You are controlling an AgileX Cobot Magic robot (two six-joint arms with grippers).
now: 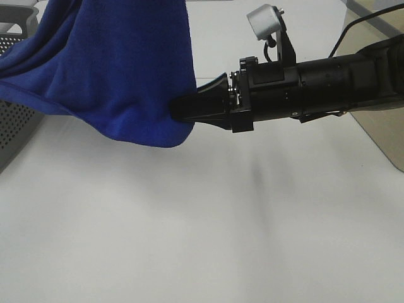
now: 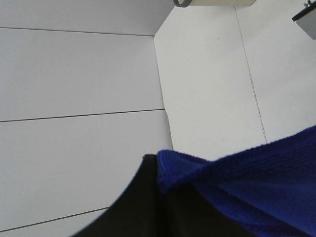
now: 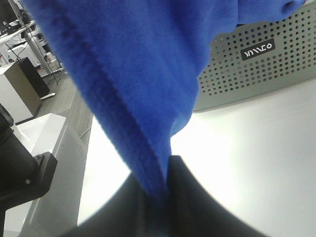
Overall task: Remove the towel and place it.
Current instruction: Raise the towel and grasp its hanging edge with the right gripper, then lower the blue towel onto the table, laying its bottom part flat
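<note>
The royal-blue towel (image 1: pixel 113 69) hangs from above the top left of the exterior view, and its lower fold sags over the white table (image 1: pixel 208 240). My right gripper (image 1: pixel 180 108) reaches in level from the right and is shut on the towel's lower right edge. In the right wrist view the towel (image 3: pixel 138 64) has its hem pinched between the dark fingers of the right gripper (image 3: pixel 165 175). The left wrist view shows the left gripper (image 2: pixel 159 170) shut on a folded edge of the towel (image 2: pixel 256 182). That gripper is outside the exterior view.
A grey perforated basket (image 1: pixel 16 126) stands at the table's left edge, partly under the towel, and also shows in the right wrist view as the basket (image 3: pixel 256 69). A beige box stands at the right edge. The right arm (image 1: pixel 328 85) spans the right half above the table.
</note>
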